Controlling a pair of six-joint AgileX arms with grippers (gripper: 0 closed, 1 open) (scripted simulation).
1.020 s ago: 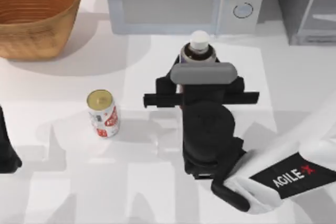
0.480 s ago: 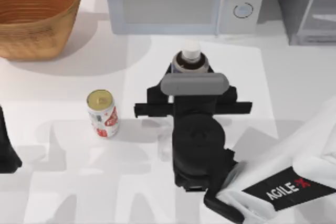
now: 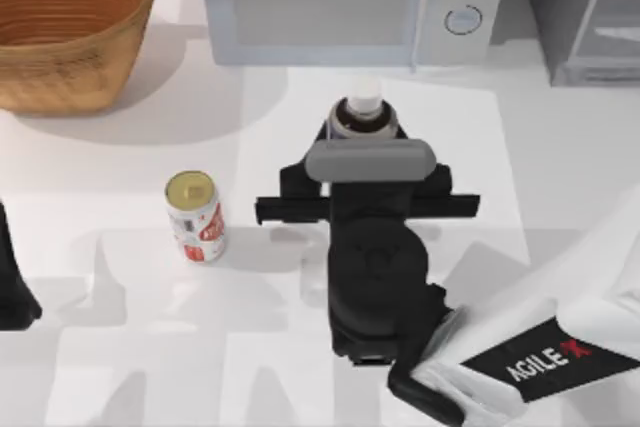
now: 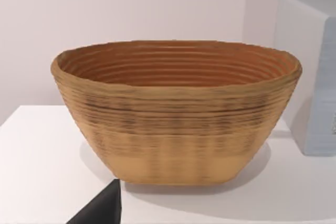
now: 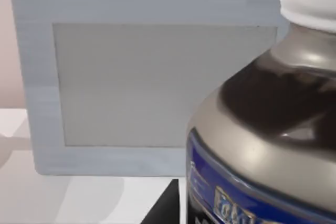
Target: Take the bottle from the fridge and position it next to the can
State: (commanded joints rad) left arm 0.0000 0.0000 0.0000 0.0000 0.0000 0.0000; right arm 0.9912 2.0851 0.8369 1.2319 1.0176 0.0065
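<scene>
Fingers of right gripper (image 3: 364,139) showing beyond its own black body and grey bar; grip on bottle (image 3: 364,107) seen from above, closed on both sides, and from the wrist view, where a black fingertip is seen against it. Left gripper (image 3: 14,282) parked at table's left edge, cut off, fingers impossible to tell. Fridge (image 3: 590,12) at far right corner, grey and boxy with pale-framed glassy door, cropped by the edge. Microwave (image 3: 350,2) at the back, pale grey, flat door, two round knobs. Basket (image 3: 65,22) at far left, woven, ribbed, oval, partly cropped. Bottle upright before the microwave, only white cap and dark shoulder showing above the gripper; up close, glossy clear plastic, dark drink, blue-marked label. Can (image 3: 196,217) well left of bottle, gold top, white body, red marks.
</scene>
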